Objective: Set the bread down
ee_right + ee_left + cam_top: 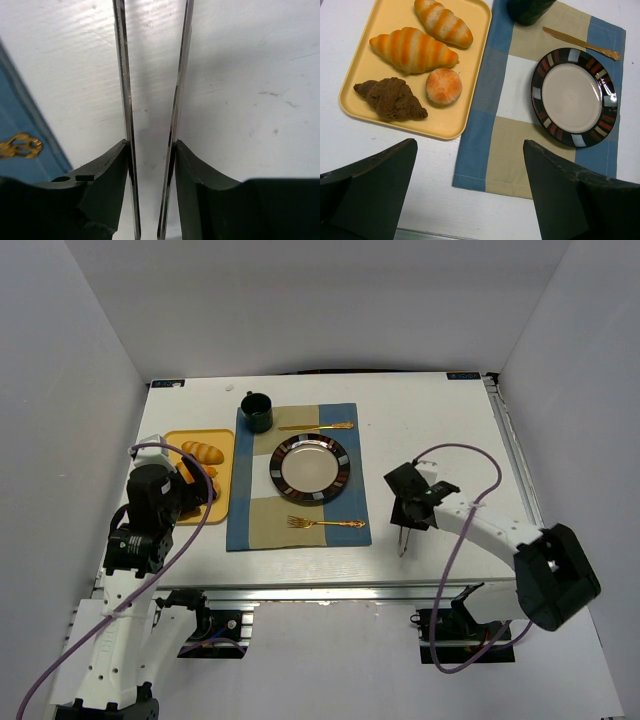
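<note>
- Top external view: your left jaws hang over the near end of the yellow tray (172, 440). The arm hides that part, so I cannot make out the bread here. Two long rolls (204, 451) lie beyond the jaws. The dark-rimmed plate (310, 442) sits on a checked cloth placemat (262, 525), off to the right of the left jaws. The right jaws point down at the bare white worktop (440, 420), well apart from all the food.
- Left wrist view: the left jaws stand wide open with nothing between them.
  - The bread (444, 86) lies on the tray ahead of them, more toward the left finger (375, 185). It is just beside a dark brown pastry (390, 97) and a striped roll; I cannot tell if it touches them.
  - It is a small round bun with a matt, mottled golden-orange crust. I judge it light and soft, easy to dent, and able to roll on the smooth tray.
  - Take it across its widest middle and close gently. The tray is free on the side toward the right finger, but the neighbours leave little room on the other side.
  - The plate looks glazed and hard, so the bun may slide on it.
- Right wrist view: the right jaws are drawn nearly together and grip a pair of metal tongs. Only a narrow strip of worktop shows between the tongs' thin metal arms. The blue placemat edge and the gilt end of a fork (20, 145) lie to their left.
</note>
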Motion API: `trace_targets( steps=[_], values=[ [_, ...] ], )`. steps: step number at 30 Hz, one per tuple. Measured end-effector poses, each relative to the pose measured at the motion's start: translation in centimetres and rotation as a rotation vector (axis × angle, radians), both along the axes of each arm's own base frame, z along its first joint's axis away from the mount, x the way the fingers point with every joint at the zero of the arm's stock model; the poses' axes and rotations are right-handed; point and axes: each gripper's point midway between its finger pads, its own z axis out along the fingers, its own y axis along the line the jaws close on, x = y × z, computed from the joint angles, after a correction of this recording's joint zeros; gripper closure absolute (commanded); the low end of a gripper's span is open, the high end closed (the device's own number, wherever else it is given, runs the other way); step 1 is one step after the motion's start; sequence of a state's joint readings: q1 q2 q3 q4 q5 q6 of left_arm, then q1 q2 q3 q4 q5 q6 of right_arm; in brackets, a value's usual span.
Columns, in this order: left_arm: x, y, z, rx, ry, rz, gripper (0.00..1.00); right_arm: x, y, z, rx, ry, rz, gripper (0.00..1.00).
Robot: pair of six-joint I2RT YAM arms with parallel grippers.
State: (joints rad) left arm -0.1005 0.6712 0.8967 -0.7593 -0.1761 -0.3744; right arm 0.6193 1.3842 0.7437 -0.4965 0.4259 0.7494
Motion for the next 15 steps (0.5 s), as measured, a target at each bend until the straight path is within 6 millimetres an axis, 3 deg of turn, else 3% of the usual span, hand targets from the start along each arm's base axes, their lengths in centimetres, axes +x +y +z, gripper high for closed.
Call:
trace_targets(
  steps=[4,8,12,15],
  values=[
    [0.1,0.0,0.0,0.001,0.003,0.000,0.02,1.4,0.9,5.4,0.031,-0.094,0.055,0.54],
    [0.3,0.1,0.8,0.001,-0.006,0.005,0.02,3.4,4.0,12.6,0.090,-0.224,0.178,0.54],
    [0.5,0.5,2.5,0.003,-0.045,0.034,0.02,3.5,9.8,17.7,0.128,-0.291,0.386,0.55],
    [0.3,1.4,4.7,0.004,-0.102,0.091,0.02,3.0,15.3,19.2,0.128,-0.303,0.560,0.56]
  ],
)
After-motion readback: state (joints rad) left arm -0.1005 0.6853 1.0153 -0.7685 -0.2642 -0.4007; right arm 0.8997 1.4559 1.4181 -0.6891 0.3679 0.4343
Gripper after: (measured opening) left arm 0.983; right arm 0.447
